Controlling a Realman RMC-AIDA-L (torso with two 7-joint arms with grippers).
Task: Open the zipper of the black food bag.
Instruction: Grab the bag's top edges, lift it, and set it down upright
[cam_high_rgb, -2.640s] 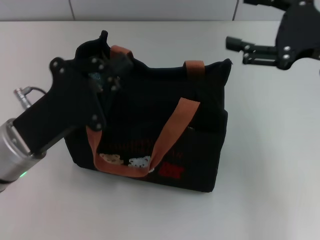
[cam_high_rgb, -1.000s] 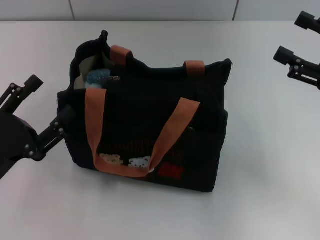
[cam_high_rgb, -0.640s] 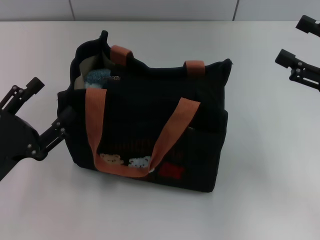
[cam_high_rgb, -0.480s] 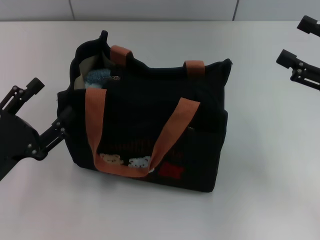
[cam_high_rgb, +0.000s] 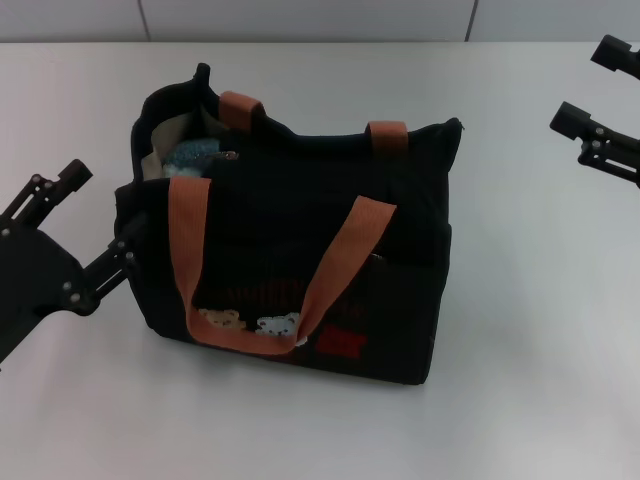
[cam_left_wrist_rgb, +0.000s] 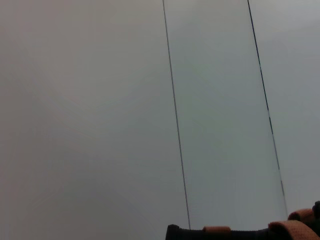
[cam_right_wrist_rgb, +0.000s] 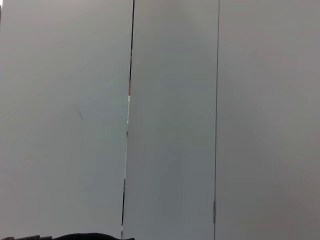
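Note:
The black food bag (cam_high_rgb: 290, 270) stands upright mid-table, with two orange-brown handles, bear pictures and a red patch on its front. Its mouth gapes at the left end, where a pale lining and a blue thing (cam_high_rgb: 195, 152) show inside. The zipper's small silver pull tab (cam_high_rgb: 229, 156) lies on the top rim by the near handle. My left gripper (cam_high_rgb: 100, 215) is open just left of the bag; its near finger is close to the bag's side, and I cannot tell whether it touches. My right gripper (cam_high_rgb: 590, 85) is open far off at the right. The bag's top (cam_left_wrist_rgb: 240, 232) shows in the left wrist view.
The bag stands on a plain white table (cam_high_rgb: 520, 330) with a panelled wall behind. Both wrist views face mostly that pale wall (cam_right_wrist_rgb: 170, 120).
My left gripper, earlier on the bag's top at the zipper, has drawn back to the left and is open. The right gripper has moved off to the right. The bag's left end gapes wider.

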